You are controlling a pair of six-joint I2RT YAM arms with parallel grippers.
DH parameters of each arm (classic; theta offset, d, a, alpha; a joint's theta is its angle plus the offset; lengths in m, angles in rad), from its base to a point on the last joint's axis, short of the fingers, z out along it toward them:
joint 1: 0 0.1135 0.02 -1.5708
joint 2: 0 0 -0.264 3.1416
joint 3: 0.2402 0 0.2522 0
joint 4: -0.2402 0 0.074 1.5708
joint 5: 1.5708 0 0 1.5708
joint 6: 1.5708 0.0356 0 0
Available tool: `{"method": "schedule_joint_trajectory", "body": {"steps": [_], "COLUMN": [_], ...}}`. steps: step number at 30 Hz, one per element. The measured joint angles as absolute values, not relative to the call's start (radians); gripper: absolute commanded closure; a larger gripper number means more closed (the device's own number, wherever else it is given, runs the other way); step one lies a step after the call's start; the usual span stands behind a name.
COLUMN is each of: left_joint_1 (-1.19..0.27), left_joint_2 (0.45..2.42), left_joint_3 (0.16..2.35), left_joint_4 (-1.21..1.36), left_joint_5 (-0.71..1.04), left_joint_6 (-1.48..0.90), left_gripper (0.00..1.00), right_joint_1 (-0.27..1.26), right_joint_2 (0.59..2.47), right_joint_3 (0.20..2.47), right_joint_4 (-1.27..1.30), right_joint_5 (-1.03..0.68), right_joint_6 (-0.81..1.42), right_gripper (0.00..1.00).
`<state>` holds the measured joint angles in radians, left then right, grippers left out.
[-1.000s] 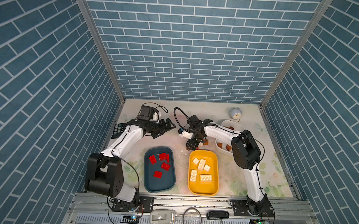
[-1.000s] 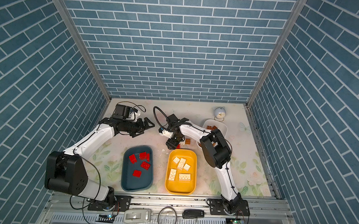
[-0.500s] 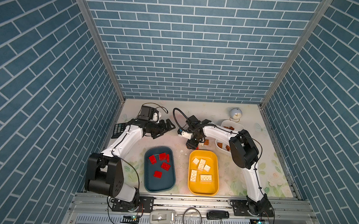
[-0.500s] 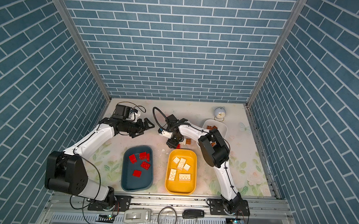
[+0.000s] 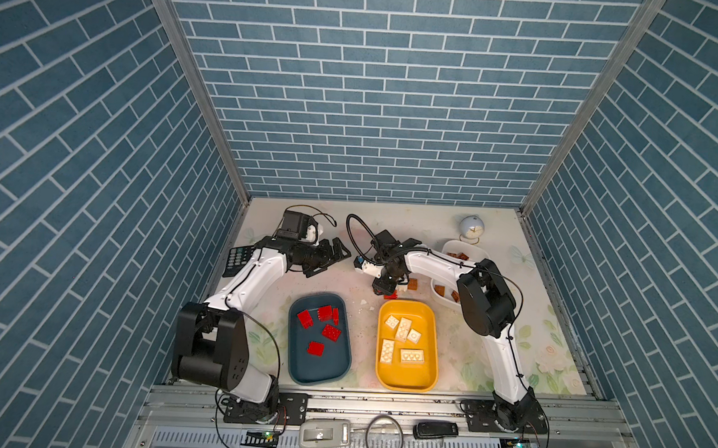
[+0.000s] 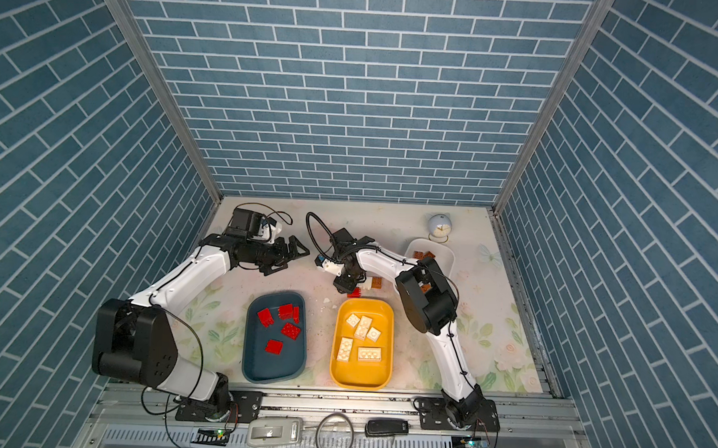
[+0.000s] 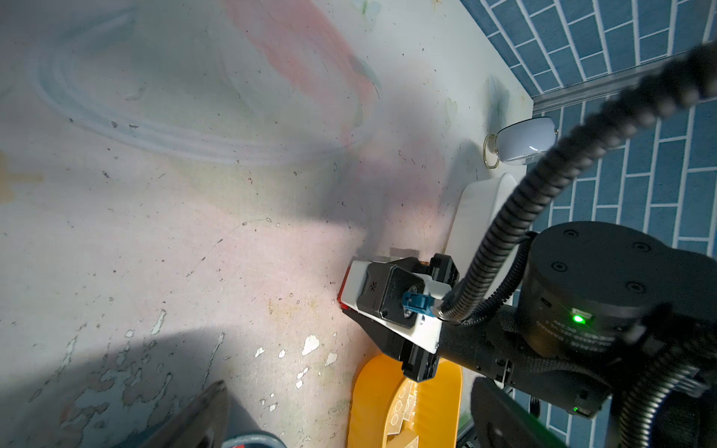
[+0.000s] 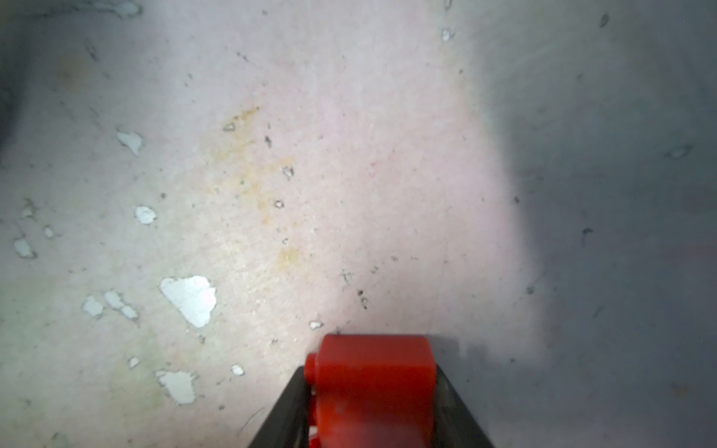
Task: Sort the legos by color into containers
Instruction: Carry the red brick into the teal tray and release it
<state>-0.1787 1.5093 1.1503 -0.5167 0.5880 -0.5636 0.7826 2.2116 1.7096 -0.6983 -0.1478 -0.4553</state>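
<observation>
Your right gripper (image 5: 387,292) sits near the middle of both top views, just above the upper left corner of the yellow tray (image 5: 404,377), and it has the red brick (image 8: 372,388). At the bottom centre of the right wrist view the jaws stand close on either side of the brick and touch it, with the table (image 8: 310,155) right behind. You cannot tell from these views whether the brick is clear of the surface. What matters for your next move is direction. The blue tray (image 5: 326,369), where the other reds (image 5: 331,332) lie, is down and to the left of the gripper in a top view, and its upper right corner is the nearest part. The yellow tray lies straight below and closer, but it holds the cream bricks, so I judge you should steer diagonally left rather than straight down. A stud shows on the brick's side facing one finger, so the brick seems held on its side and may tumble when dropped. Aim for the bare lower right part of the blue tray. Your left gripper (image 5: 331,260) hangs wide open and empty above the blue tray's upper edge, to the left of the right gripper and probably off that diagonal. A brown brick (image 5: 412,284) waits just right of the right gripper.
</observation>
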Motion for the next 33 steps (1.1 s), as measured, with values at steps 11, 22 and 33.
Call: {"method": "schedule_joint_trajectory", "body": {"steps": [11,22,33], "left_joint_1": [-0.176,-0.168,-0.168], "left_joint_2": [1.523,1.538,1.551], "left_joint_3": [1.186,1.195,1.195], "left_joint_4": [-0.549,-0.564,-0.556], "left_joint_5": [0.583,0.581,0.588], "left_joint_6": [-0.533,-0.522,-0.528], "left_gripper": [0.02,0.02,0.01], "right_joint_1": [0.795,1.04,1.151], "right_joint_2": [1.954,1.759,1.915], "right_joint_3": [1.582,1.39,1.409], "right_joint_4": [-0.669,-0.467,-0.196], "right_joint_5": [-0.211,-0.374,-0.427], "right_joint_6": [-0.422,-0.303,-0.257], "right_gripper": [0.66,0.66,0.6]}}
